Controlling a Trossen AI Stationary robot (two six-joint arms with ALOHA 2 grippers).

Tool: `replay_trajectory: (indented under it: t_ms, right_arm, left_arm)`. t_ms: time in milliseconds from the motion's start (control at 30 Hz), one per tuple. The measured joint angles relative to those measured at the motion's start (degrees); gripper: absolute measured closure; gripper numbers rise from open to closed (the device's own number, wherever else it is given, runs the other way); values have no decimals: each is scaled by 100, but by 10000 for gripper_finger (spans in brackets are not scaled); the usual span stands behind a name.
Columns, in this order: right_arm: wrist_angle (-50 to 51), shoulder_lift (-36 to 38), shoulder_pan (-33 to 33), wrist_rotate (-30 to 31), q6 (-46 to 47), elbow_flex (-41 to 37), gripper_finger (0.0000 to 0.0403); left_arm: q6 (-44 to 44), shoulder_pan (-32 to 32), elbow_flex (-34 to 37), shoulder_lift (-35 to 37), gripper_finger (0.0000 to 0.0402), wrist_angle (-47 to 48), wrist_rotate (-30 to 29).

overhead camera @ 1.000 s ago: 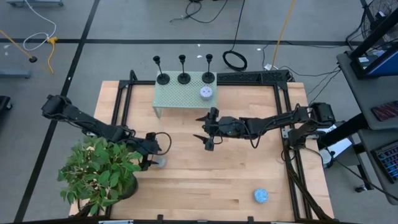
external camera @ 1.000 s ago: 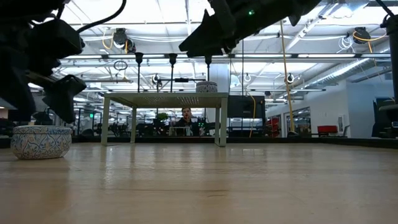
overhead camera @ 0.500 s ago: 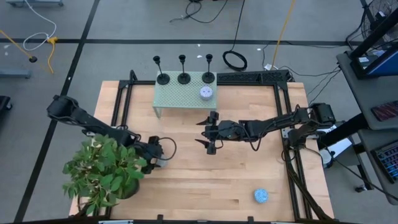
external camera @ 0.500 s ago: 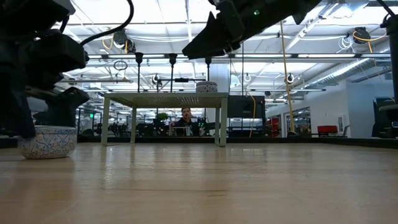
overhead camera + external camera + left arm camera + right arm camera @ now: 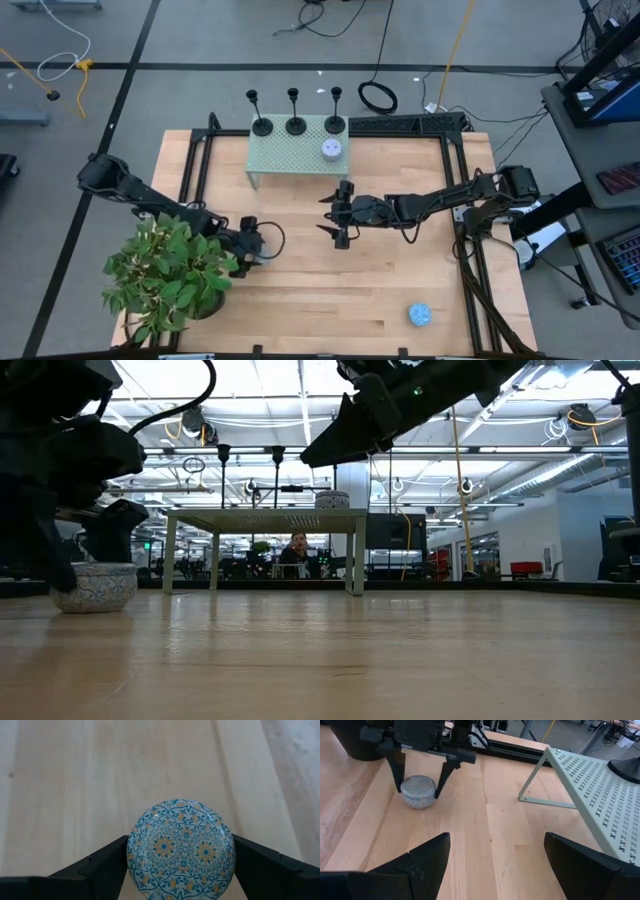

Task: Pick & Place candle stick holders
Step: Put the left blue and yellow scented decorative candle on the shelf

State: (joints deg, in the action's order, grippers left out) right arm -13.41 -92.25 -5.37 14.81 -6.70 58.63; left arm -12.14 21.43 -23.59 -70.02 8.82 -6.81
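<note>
My left gripper (image 5: 255, 243) sits low by the plant (image 5: 165, 280), fingers spread around a patterned tin (image 5: 181, 846), well away from the goal. The three candle stick holders (image 5: 294, 111) stand upright along the back edge of the green rack (image 5: 290, 150). My right gripper (image 5: 337, 215), spread wide and empty, hovers just in front of the rack and is clearly nearer.

Three candle stick holders (image 5: 293, 113) along the perforated stand's (image 5: 290, 150) rear edge, round tin (image 5: 332, 150) beside them.
</note>
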Motion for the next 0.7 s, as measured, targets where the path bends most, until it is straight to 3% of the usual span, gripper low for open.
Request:
replay_trajectory:
  t_ms: [367, 700]
  right_arm:
    - [-2, 0, 0, -4, 0, 0, 85]
    - [0, 0, 0, -4, 0, 0, 85]
  left_arm:
    - [56, -492, 4, 0, 78, -178, -133]
    - [833, -843, -22, 230, 78, -933, -131]
